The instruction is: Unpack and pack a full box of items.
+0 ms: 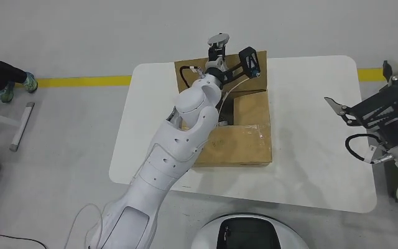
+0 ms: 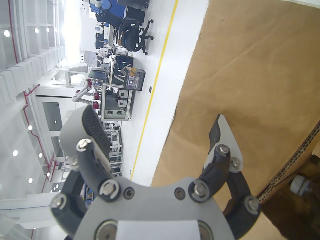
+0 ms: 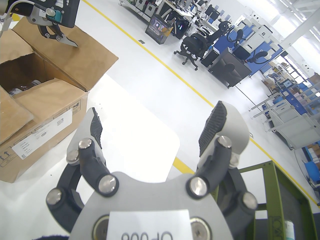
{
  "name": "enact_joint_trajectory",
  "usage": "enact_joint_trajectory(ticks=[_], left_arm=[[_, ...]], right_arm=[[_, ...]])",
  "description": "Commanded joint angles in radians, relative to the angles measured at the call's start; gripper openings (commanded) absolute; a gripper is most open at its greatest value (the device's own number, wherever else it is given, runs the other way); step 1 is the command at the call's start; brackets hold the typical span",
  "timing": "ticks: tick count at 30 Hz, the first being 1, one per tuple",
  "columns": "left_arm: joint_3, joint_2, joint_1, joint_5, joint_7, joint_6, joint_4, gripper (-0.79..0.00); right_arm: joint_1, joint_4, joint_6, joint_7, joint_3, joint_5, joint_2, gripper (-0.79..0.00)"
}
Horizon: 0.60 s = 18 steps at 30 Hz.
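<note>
The box (image 1: 239, 144), of brown corrugated cardboard with its upper flap folded out, stands in the middle of the top view on a white table (image 1: 311, 155) with rounded corners. The left gripper (image 2: 157, 131) is at the box's upper flap, spread wide and holding nothing. One ribbed dark pad (image 2: 215, 132) lies against the smooth cardboard, and the other is past the flap's edge. The right gripper (image 3: 155, 126), at the right edge of the top view, is also wide apart and empty.

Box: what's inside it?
In the box, a few white-capped containers show through the opening, perhaps bottles. The flaps hide the rest, so how full it is cannot be told.
</note>
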Motion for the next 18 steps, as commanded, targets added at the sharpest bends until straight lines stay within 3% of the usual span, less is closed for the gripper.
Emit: enact_joint_trajectory(ticks=[1, 12, 18], left_arm=[[-0.016, 0.002, 0.014, -0.004, -0.006, -0.005, -0.021, 0.0], [-0.11, 0.021, 0.12, -0.013, -0.033, -0.043, -0.179, 0.0], [-0.146, 0.03, 0.154, 0.012, -0.038, -0.069, -0.227, 0.0]], right_arm=[[0.0, 0.0, 0.0, 0.0, 0.0, 0.0, 0.0, 0.0], [-0.002, 0.006, 0.006, -0.002, -0.001, 0.008, -0.001, 0.0], [-0.042, 0.054, 0.152, 0.008, -0.027, 0.112, -0.013, 0.0]])
